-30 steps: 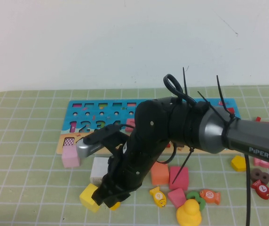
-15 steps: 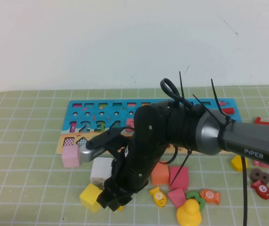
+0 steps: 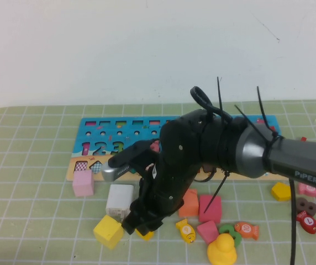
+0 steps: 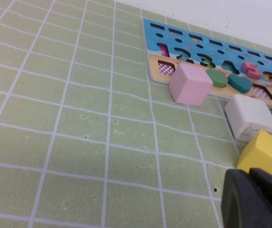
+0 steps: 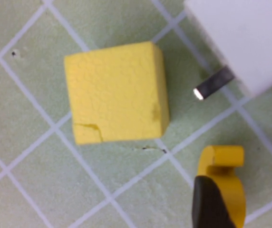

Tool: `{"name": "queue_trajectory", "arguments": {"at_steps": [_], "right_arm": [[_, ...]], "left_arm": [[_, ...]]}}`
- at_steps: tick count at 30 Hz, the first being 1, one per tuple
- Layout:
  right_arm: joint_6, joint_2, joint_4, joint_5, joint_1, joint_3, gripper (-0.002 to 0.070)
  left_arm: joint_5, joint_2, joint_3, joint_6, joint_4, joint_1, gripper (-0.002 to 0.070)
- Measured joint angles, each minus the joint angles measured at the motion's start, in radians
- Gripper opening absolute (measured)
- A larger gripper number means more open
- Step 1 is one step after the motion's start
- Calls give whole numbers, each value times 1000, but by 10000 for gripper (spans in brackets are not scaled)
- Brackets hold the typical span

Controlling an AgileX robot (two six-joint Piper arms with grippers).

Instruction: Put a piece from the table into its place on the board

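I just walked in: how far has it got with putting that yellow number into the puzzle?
Early on. The right pincer is down at the yellow 6 on the table, no lift yet. Carrying it to the board remains. The left pincer waits nearby.

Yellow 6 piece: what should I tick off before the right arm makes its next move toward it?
1. Right gripper low over the table at the yellow 6, jaws open: ok.
2. Piece centred between the fingers: not ok; in the right wrist view it sits against one finger, and the other finger is at the picture's edge.
3. Piece lying flat and free on the cloth: not ok; it is tipped up on its edge.
4. Yellow cube and white block apart from the piece: ok.
5. The 6 slot on the board free: cannot tell, the right arm hides it.
6. Left gripper out of the way: ok, absent from the high view.
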State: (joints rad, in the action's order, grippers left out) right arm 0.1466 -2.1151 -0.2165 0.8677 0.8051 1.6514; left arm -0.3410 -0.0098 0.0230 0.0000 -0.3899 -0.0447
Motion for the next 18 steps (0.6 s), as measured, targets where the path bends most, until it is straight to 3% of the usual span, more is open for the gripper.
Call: {"name": "queue_trajectory", "arguments": {"at_steps": [18], "right_arm": [[-23, 59, 43, 8, -44, 0, 312]], "left_arm": [[0, 0, 0, 0, 0, 0, -1]]}}
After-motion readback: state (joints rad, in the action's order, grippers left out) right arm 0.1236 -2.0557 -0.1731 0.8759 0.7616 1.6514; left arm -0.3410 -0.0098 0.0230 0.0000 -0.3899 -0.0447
